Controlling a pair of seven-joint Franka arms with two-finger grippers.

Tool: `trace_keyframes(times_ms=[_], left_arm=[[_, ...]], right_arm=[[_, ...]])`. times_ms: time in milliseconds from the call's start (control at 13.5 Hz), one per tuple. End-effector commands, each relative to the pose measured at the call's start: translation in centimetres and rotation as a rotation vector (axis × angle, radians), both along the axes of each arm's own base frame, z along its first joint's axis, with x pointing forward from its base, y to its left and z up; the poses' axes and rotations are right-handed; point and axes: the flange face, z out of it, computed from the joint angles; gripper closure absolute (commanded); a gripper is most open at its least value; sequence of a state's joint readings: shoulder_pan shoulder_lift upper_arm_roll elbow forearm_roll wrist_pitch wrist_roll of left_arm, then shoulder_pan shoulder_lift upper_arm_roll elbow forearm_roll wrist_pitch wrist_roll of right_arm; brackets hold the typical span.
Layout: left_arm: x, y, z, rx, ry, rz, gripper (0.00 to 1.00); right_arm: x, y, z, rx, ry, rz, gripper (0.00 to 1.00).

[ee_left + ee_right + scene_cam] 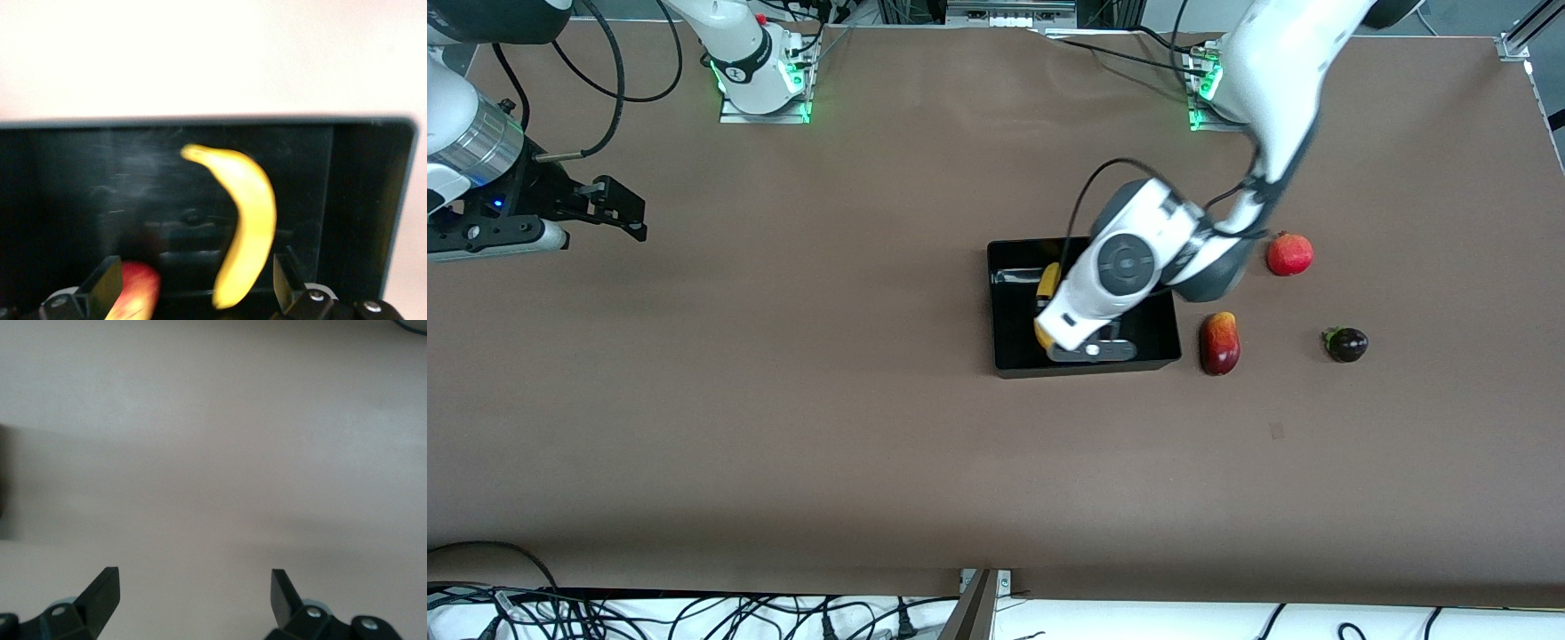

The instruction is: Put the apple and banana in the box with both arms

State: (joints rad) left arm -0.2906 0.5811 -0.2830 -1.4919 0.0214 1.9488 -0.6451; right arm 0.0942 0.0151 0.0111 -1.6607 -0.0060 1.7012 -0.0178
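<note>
The black box (998, 307) sits mid-table, toward the left arm's end. My left gripper (1092, 348) hangs over it and is open. In the left wrist view the yellow banana (250, 220) shows blurred inside the box (360, 200), its lower end between the spread fingers of the left gripper (197, 263), which do not clasp it. The red-yellow apple (137, 293) lies in the box beside one finger. From the front only a bit of banana (1047, 283) shows; the arm hides the apple. My right gripper (618, 209) waits open over bare table at the right arm's end, and the right gripper (193, 577) holds nothing.
Beside the box, toward the left arm's end, lie a red-yellow mango (1219, 343), a red pomegranate (1289, 253) farther from the front camera, and a small dark purple fruit (1345, 344). Cables run along the table's front edge.
</note>
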Motion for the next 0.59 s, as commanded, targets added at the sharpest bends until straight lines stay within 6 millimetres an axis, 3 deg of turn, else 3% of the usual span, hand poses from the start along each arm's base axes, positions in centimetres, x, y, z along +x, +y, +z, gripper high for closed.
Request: trace_keyframes(times_ms=[0,223,520], left_arm=[[0.7,6.5,9.1,0.041,-0.061,0.064,0.00],[1.0,15.0,15.2,0.069,-0.062,0.008,0.00],[-1.2,25.0,21.9,-0.018,-0.012,-0.143,0.00]], right_arm=[[0.2,-0.1,0.4,-0.006,-0.004,0.003,0.00],[0.2,-0.1,0.4,-0.004,-0.004,0.002,0.00],[0.1,-0.1,0.4,-0.002,-0.004,0.001,0.00]])
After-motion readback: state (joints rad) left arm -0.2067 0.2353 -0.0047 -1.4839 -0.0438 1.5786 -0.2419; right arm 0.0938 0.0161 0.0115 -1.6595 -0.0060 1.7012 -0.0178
